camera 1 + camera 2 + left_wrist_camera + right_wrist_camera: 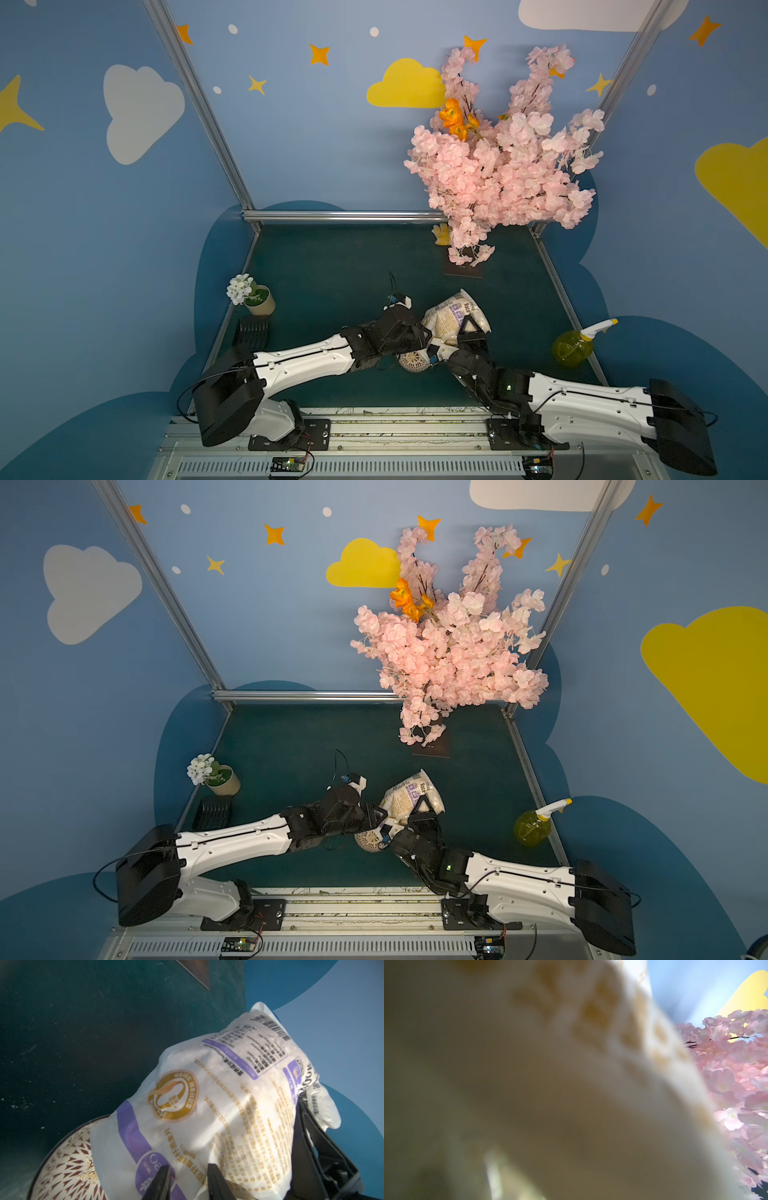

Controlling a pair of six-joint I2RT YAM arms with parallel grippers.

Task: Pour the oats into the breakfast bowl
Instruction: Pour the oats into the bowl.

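**Crinkly plastic tilting over a small lattice bowl**

Holding the bag of oats [451,318] in the air between both arms, slanted: lower end just above the bowl [413,362], upper end raised toward the pink blossom branch [498,174]. Facing that lower end with the left tool [190,1183], fingers apart in front of the purple-printed film. Clamping the bag's side with the right tool [471,329], closed on the bag, pressing one black finger [309,1138] flat against the print. Leaving the bowl on the green surface [332,266], half hidden under the left wrist in both top views.

Courting a spill, by this reading: covering only one edge of the rim with the bag's lower end, so sending flakes past the bowl onto the surface with any steeper tilt or sideways drift. Courting a sudden rush as well, tipping so full a bag over so small a bowl. Risking a slip, clamping slick film by the side under a heavy load. Risking a knock to the light bowl, working so close above it. No telling about an open or sealed mouth from these views.

Reaching in from the near left with the left arm [303,363], forearm stretched low and almost level, wrist bent toward the bag. Reaching in from the near right with the right arm [582,401], elbow folded, aiming the tool away from the base and into the bag.
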